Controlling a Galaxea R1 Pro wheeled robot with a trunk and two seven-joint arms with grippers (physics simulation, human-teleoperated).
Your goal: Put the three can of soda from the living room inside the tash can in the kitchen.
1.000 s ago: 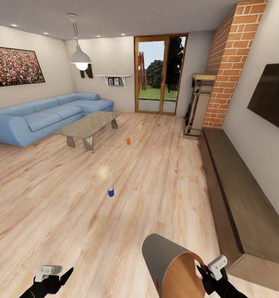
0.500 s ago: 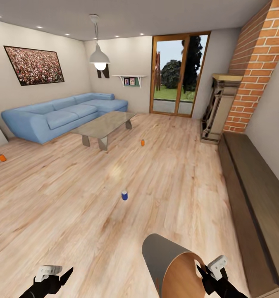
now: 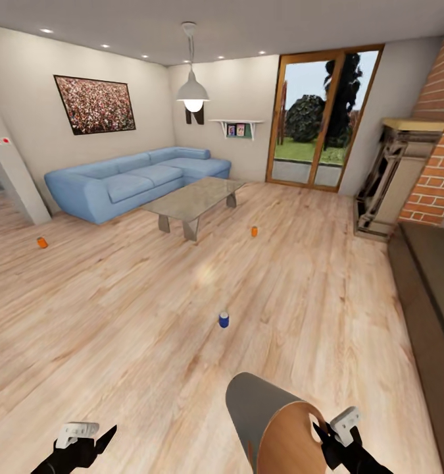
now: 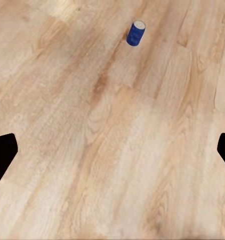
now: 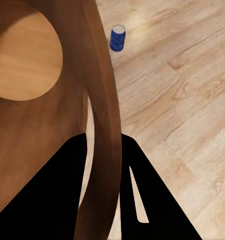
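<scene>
Between right fingers (image 5: 100, 165): bin rim (image 5: 105, 120).

Light wood-plank floor (image 4: 112, 150), 1 dark blue soda can (image 4: 136, 33) standing upright, left claw (image 4: 112, 152) fingertips spread wide at the edges

trash can (image 3: 268, 421) base cut off, orange cans' (image 3: 254, 231) labels unreadable — tiny
</scene>
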